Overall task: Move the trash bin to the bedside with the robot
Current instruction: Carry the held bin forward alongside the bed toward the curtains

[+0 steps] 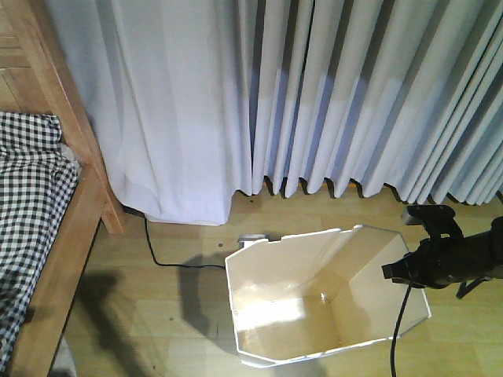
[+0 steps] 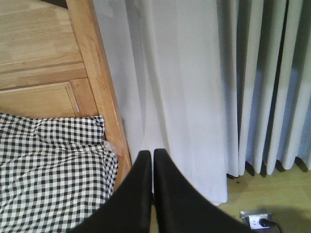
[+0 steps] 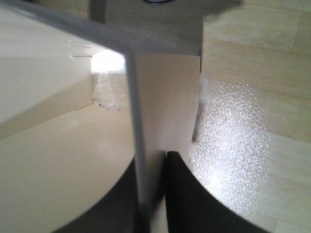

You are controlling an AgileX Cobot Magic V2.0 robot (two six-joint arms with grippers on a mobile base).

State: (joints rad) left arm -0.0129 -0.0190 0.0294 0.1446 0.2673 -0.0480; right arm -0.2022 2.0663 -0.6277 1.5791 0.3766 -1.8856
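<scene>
The white trash bin [image 1: 314, 302] with a cream inside is held up off the wood floor, right of the bed. My right gripper [image 1: 405, 271] is shut on the bin's right rim; in the right wrist view the rim wall [image 3: 138, 121] runs between the two black fingers [image 3: 184, 194], one inside and one outside. The light-brown bed frame [image 1: 67, 236] with checked bedding [image 1: 27, 196] is at the left. My left gripper [image 2: 152, 160] is shut and empty, held up facing the bed frame [image 2: 99, 92], bedding [image 2: 48, 160] and curtain.
Long white curtains [image 1: 314, 94] hang behind the bin down to the floor. A black cable [image 1: 169, 259] runs over the floor to a power strip [image 1: 251, 239], also in the left wrist view [image 2: 257, 221]. A black cable [image 1: 399, 322] hangs from the right arm.
</scene>
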